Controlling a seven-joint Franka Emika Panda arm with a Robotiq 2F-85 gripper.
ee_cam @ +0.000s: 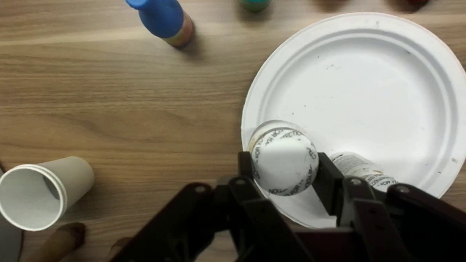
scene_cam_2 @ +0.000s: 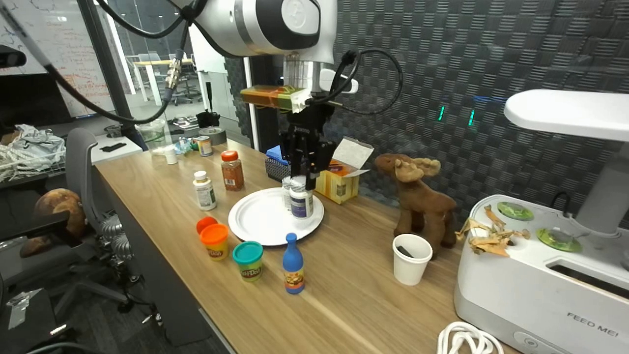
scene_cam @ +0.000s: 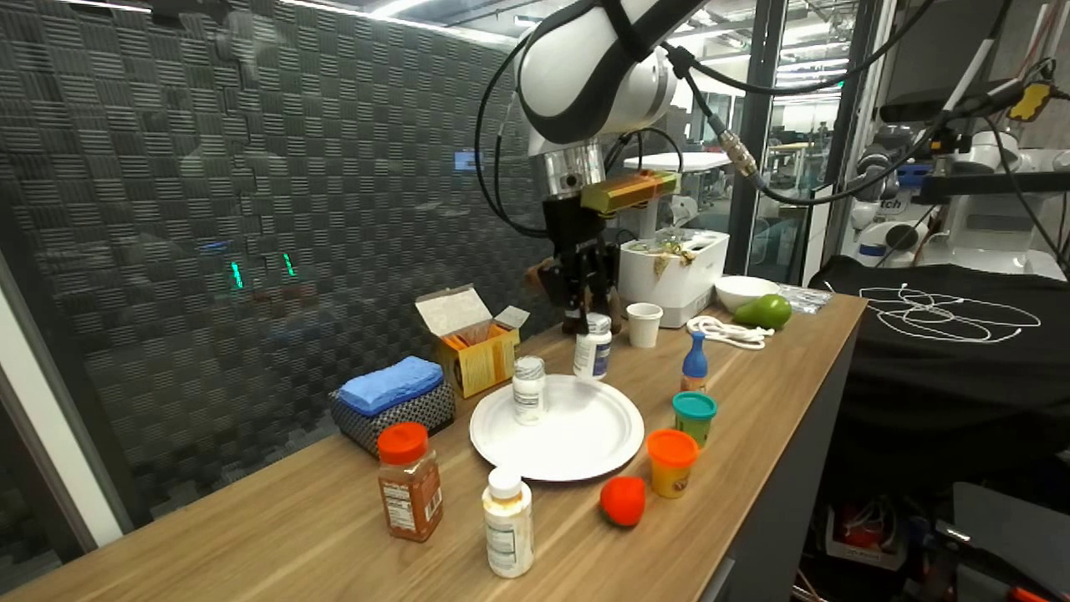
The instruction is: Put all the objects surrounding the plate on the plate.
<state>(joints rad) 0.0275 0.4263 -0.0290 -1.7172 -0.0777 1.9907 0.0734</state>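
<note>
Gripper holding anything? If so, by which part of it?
Yes: the gripper holds the purple-labelled white pill bottle by its cap, pinched from opposite sides.

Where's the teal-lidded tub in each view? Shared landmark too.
In an exterior view: teal-lidded tub right of center, lower half, right of the white plate.
In an exterior view: teal-lidded tub left of center, lower half, below the white plate.
Wrist view: teal-lidded tub at the top edge, just right of center, partly cut off.
Shared landmark: white plate, in all three.
</note>
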